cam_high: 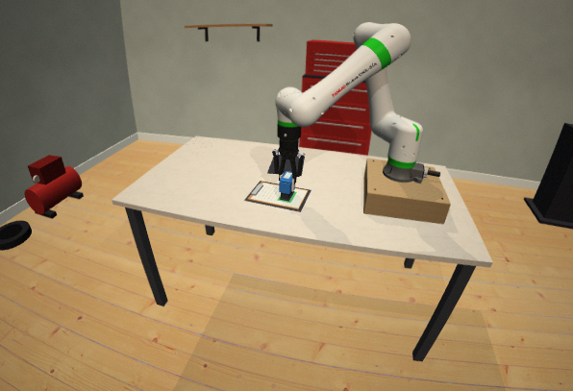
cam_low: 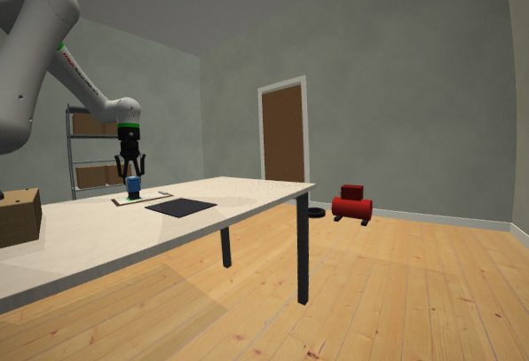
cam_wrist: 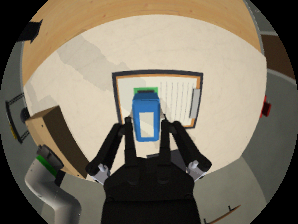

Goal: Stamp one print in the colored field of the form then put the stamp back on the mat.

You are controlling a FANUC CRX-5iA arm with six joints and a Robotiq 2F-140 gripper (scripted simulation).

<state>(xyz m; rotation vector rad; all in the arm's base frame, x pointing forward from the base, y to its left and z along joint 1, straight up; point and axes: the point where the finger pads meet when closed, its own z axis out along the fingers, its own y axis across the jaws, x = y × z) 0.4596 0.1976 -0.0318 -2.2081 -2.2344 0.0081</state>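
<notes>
The stamp (cam_high: 286, 184) (cam_low: 133, 184) (cam_wrist: 145, 117) has a blue top and a black base. It stands upright on the green field (cam_high: 298, 196) (cam_low: 125, 200) (cam_wrist: 143, 88) at the end of the form (cam_high: 261, 193) (cam_low: 151, 196) (cam_wrist: 177, 96), a white sheet on a dark clipboard. My gripper (cam_high: 286, 177) (cam_low: 132, 177) (cam_wrist: 146, 110) comes straight down from above and is shut on the stamp's blue top, one finger on each long side. The dark mat (cam_low: 181, 207) lies bare on the table beside the form. The stamp hides the paper under it.
The arm's base sits on a wooden box (cam_high: 404, 198) (cam_low: 18, 216) at the table's right end in the top view. A red tool cabinet (cam_high: 336, 105) stands behind the table. The table's edge (cam_high: 288, 239) runs a little in front of the form.
</notes>
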